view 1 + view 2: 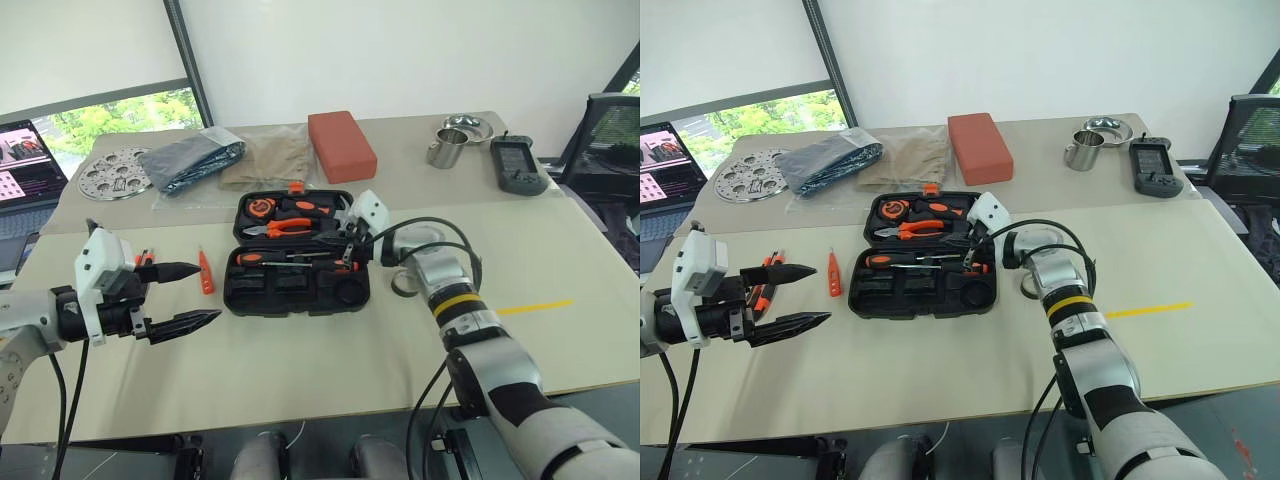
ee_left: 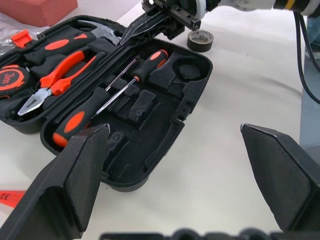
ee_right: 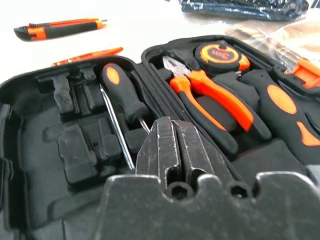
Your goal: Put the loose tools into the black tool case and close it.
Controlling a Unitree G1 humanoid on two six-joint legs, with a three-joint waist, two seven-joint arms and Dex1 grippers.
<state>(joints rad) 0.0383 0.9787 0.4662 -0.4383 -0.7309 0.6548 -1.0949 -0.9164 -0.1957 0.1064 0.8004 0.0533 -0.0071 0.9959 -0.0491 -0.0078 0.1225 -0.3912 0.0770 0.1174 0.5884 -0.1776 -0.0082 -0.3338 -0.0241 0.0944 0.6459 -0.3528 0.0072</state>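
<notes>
Right gripper [image 1: 348,252] is pressed together with nothing in it, hovering over the open black tool case [image 1: 296,290], right above two screwdrivers [image 2: 112,92] lying in their slots. Small black tape roll [image 2: 200,40] sits on the table just to the right of it. Left gripper [image 1: 185,295] is spread wide, utility knife [image 3: 57,29] just beyond.

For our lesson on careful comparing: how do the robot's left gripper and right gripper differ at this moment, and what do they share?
The left gripper has its fingers spread wide; the right gripper has its fingers pressed shut.
The left gripper hangs over bare table, apart from the black tool case; the right gripper is over the open case, beside a screwdriver lying in it.
Both have two black fingers, and neither holds anything.
</notes>
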